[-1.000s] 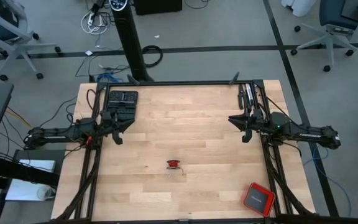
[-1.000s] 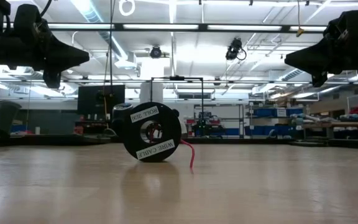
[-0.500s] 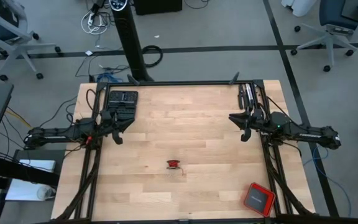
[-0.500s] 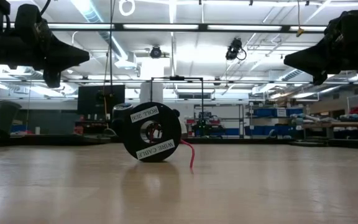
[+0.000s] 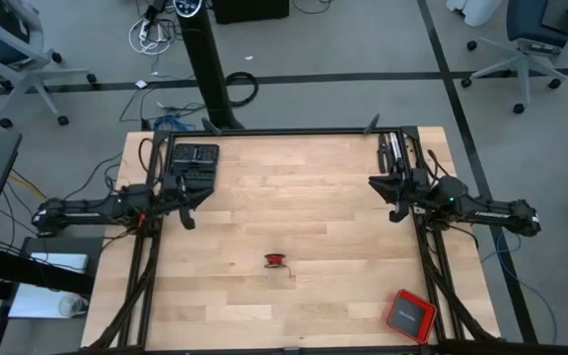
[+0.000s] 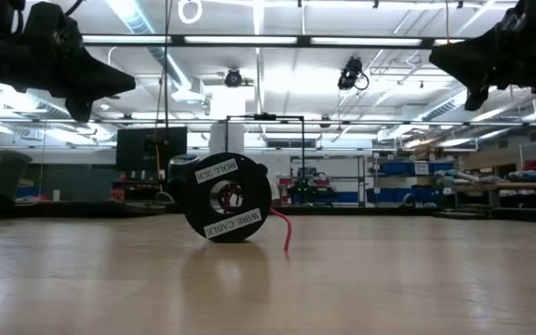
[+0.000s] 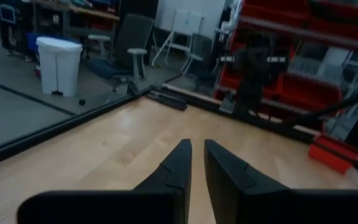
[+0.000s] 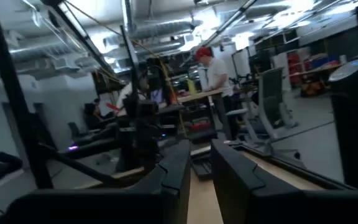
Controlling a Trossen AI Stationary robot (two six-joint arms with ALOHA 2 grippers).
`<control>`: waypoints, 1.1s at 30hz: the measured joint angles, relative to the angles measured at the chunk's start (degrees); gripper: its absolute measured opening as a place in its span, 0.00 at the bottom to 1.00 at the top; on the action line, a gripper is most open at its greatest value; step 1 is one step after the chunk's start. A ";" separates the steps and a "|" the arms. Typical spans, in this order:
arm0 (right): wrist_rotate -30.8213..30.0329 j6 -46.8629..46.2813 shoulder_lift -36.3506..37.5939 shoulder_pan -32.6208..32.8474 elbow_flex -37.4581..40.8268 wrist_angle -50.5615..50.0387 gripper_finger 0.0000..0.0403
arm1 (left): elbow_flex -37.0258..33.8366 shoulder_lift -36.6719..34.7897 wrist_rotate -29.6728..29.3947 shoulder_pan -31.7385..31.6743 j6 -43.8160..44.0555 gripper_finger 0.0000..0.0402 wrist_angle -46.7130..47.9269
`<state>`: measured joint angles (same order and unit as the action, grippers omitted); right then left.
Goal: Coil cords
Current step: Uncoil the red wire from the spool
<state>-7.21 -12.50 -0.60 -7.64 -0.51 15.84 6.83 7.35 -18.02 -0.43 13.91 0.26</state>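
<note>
The red cord (image 5: 276, 260) is sitting wound on its small spool at lower centre, with a loose end still hanging off, while the left gripper (image 5: 189, 199) and right gripper (image 5: 389, 196) are hovering narrow-fingered, gripping nothing, at mid-left and mid-right.

surface: light wooden table (image 5: 314, 187) | centre-near: small black spool of thin red cord (image 5: 276, 260) | near-right corner: red square box (image 5: 409, 315) | far-left: black device (image 5: 194, 157)
</note>
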 joint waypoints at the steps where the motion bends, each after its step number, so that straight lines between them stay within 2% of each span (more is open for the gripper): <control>1: 0.25 0.30 -0.28 -0.02 -0.03 -0.60 0.16 | 0.72 1.58 0.02 0.00 0.00 0.12 0.05; 4: 2.97 -0.85 -2.31 -0.01 -0.05 -0.71 0.16 | 3.12 7.30 0.17 0.00 -0.22 0.12 0.29; 10: 3.98 -4.49 -10.15 -0.02 -0.07 -0.56 0.16 | 9.63 20.91 -0.56 -0.01 -3.39 0.12 -0.81; 15: 4.28 -4.49 -18.61 0.64 -0.12 4.89 0.15 | 15.86 31.72 -0.51 0.01 -4.35 0.12 -1.37; 22: 5.03 -2.64 -34.67 2.24 -4.02 7.68 0.15 | 23.99 45.63 0.98 0.04 -4.50 0.12 -1.16; 27: 8.97 0.03 -48.62 5.99 -7.14 17.78 0.15 | 31.75 54.14 2.28 0.04 -4.64 0.12 2.12; 33: 8.76 1.64 -63.05 10.33 -9.41 25.53 0.15 | 42.43 62.89 2.27 0.04 -5.14 0.12 8.11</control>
<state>1.55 -10.86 -63.66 2.69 -9.92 41.37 49.27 70.25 -15.75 -0.38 8.77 8.37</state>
